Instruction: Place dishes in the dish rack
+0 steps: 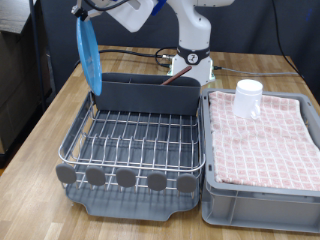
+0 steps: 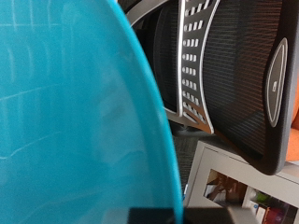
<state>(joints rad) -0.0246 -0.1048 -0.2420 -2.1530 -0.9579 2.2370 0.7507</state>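
Note:
My gripper is at the exterior view's top left, shut on the top edge of the light-blue plate. The plate hangs on edge above the far left corner of the dish rack, its lower rim near the dark grey caddy. The plate fills most of the wrist view. A white cup stands upside down on the pink checkered cloth in the grey crate at the right. The wooden spoon stands in the dark grey caddy.
The grey crate sits against the rack's right side. Round dark discs line the rack's near edge. The robot base and cables stand behind the rack. A black mesh chair shows in the wrist view.

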